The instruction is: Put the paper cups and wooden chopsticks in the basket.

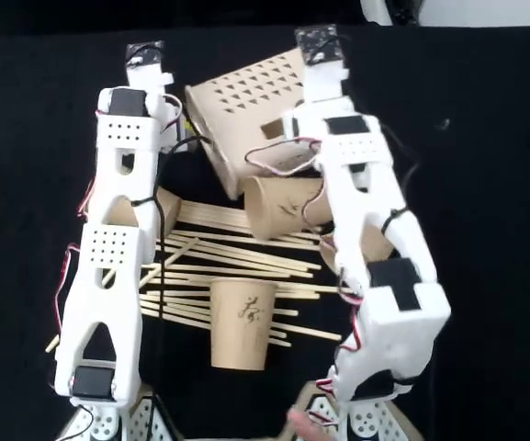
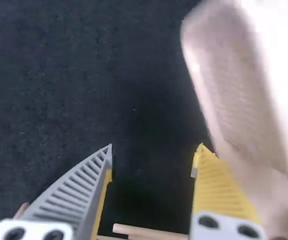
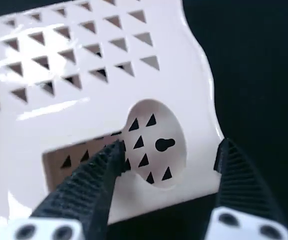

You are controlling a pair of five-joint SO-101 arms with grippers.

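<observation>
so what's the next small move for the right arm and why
Probably close the right gripper on the basket. Its fingers are open with the basket's edge between them, the basket looks tipped in the high view, and the paper cups and chopsticks lie on the table, so righting it seems to come first.

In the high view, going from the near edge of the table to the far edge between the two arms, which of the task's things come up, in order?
near paper cup → second paper cup, lying on its side → basket, tipped over. The chopsticks overlap both cups, so they are left out.
</observation>
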